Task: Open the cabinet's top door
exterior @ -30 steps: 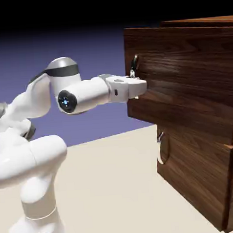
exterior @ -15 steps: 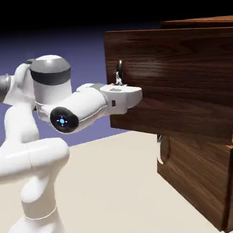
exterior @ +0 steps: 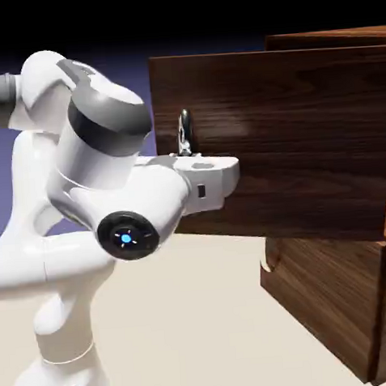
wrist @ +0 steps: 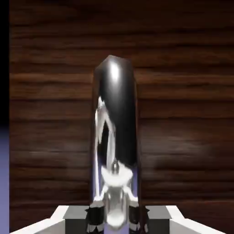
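Observation:
The cabinet (exterior: 376,240) of dark brown wood grain stands at the right of the exterior view. Its top door (exterior: 298,140) stands well out from the cabinet body, toward the left. My gripper (exterior: 190,153) is shut on the top door's curved silver handle (exterior: 184,130), and the white hand sits just below that handle. In the hand view the silver handle (wrist: 116,114) rises large between my gripper (wrist: 114,220) tips, with the top door's wood grain (wrist: 183,91) filling the picture behind it.
The lower panel (exterior: 329,296) sits flush in the cabinet, its own silver handle (exterior: 268,264) partly hidden under the drawn-out top door. A pale tabletop (exterior: 197,326) spreads between my base and the cabinet.
My arm has drawn back to the left with the handle in its grip, and the top door has come further out from the cabinet. The elbow has folded up toward the camera.

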You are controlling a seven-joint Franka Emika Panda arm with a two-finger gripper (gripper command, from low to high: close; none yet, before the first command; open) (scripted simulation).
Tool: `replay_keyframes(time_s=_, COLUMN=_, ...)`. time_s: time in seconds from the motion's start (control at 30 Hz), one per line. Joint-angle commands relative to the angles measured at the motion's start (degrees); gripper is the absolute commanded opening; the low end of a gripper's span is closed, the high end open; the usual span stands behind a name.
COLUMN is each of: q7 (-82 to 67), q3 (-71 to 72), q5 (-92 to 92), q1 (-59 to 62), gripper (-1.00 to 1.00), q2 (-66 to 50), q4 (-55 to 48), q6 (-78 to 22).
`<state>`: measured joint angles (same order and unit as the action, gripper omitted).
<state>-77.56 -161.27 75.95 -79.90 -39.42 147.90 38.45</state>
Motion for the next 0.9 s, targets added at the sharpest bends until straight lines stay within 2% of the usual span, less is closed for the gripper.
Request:
replay_keyframes(time_s=0.0, q7=-1.19, q3=0.05, q5=-1.66, q1=0.11, gripper=-1.0, q2=2.08, q4=-1.58, q6=-0.3)
replay_keyframes(time_s=0.4, q7=-10.41, q3=1.59, q5=-18.88, q1=-0.82, gripper=-1.0, q2=27.0, q4=-23.58, q6=-4.16)
replay_keyframes(time_s=0.83, q7=-9.62, q3=4.78, q5=-29.25, q1=-4.23, gripper=-1.0, q2=50.51, q4=-49.69, q6=-10.52)
replay_keyframes(time_s=0.87, q7=-9.62, q3=4.78, q5=-29.25, q1=-4.23, gripper=1.0, q2=50.51, q4=-49.7, q6=-10.52)
